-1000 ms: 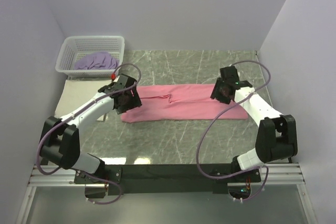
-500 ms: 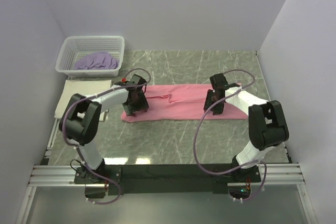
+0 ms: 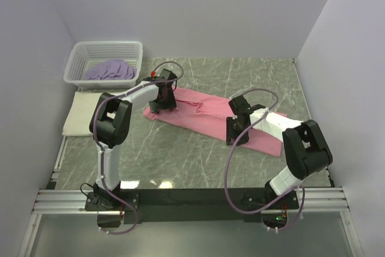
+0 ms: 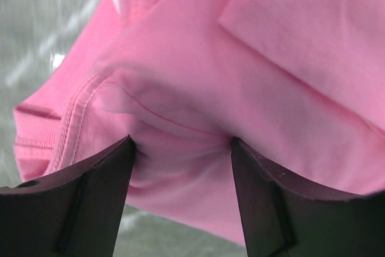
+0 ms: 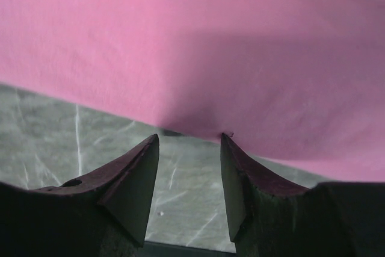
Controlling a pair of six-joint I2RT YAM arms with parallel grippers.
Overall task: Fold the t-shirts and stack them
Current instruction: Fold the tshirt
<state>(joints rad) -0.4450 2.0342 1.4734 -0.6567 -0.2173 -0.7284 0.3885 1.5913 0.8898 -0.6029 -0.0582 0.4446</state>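
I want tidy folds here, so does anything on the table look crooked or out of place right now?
The pink t-shirt lies slanted across the table, not square to its edges, with one end bunched under the open left gripper. The lavender t-shirt sits crumpled in the basket, unfolded.

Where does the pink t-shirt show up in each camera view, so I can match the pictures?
Top external: the pink t-shirt lies slantwise across the middle of the table, from upper left to lower right.
Left wrist: it fills most of the frame, bunched at bottom centre.
Right wrist: it covers the upper half.
Shared landmark: the grey marble table top.
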